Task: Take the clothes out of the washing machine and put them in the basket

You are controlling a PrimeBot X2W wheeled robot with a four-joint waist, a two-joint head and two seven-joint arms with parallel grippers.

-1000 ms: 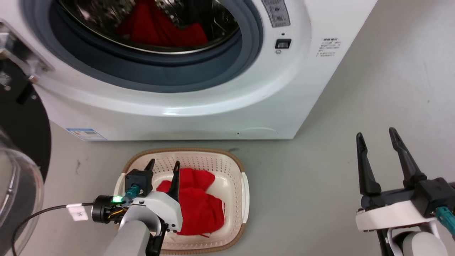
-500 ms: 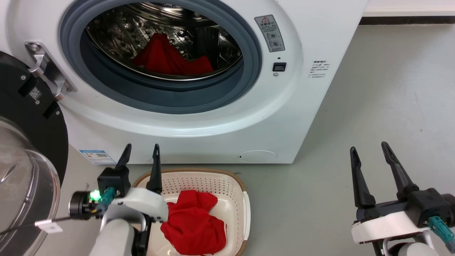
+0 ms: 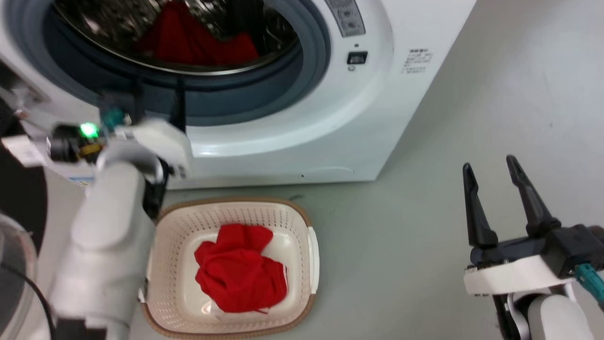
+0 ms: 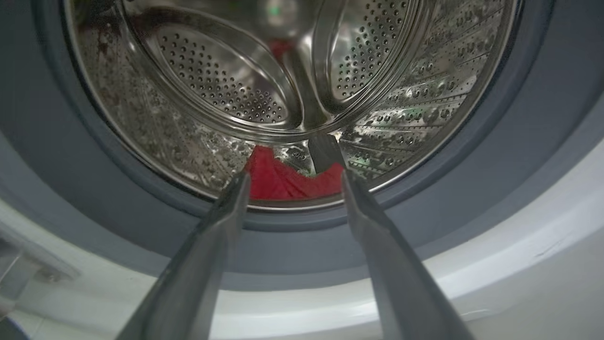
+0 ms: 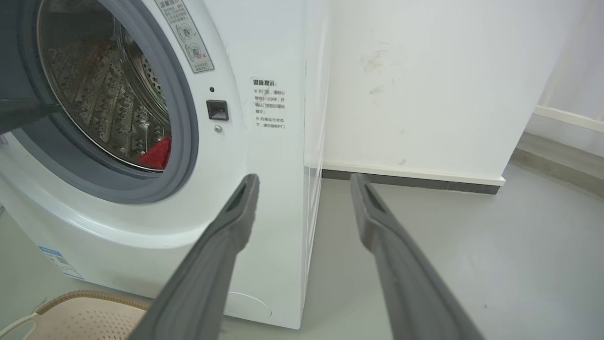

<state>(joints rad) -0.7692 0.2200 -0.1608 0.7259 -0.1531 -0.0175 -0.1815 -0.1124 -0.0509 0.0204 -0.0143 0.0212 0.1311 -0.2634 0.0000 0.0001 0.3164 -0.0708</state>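
Head view: 1 washing machine point(image 3: 292, 118), 1 basket point(image 3: 175, 264), 2 lots of red clothes and 2 pincers. The basket garment point(image 3: 238, 276) is bright red and crumpled, with a sliver of white at its lower edge. It lies in the cream perforated basket, below the left gripper point(image 3: 158, 92) and a little to its right. The drum garment point(image 3: 188, 40), the same red, lies at the bottom of the steel drum, just beyond that pincer's tips. The left gripper is blurred. Its 2 fingers are parted in front of the grey door seal and hold nothing. The right gripper point(image 3: 490, 165) stands well apart over the floor point(image 3: 401, 236), spread and empty, with the basket to its left.

Left wrist view: the 2 fingers point(image 4: 207, 255) are spread wide and unloaded. The drum garment shows between their tips, further in and touched by neither. The perforated drum point(image 4: 226, 94) rises beyond it.

Right wrist view: the 2 fingers point(image 5: 222, 245) are spread and grip nothing. The washing machine stands ahead to their left, with a corner of red inside its porthole. A piece of the basket's rim lies near the left finger's base.
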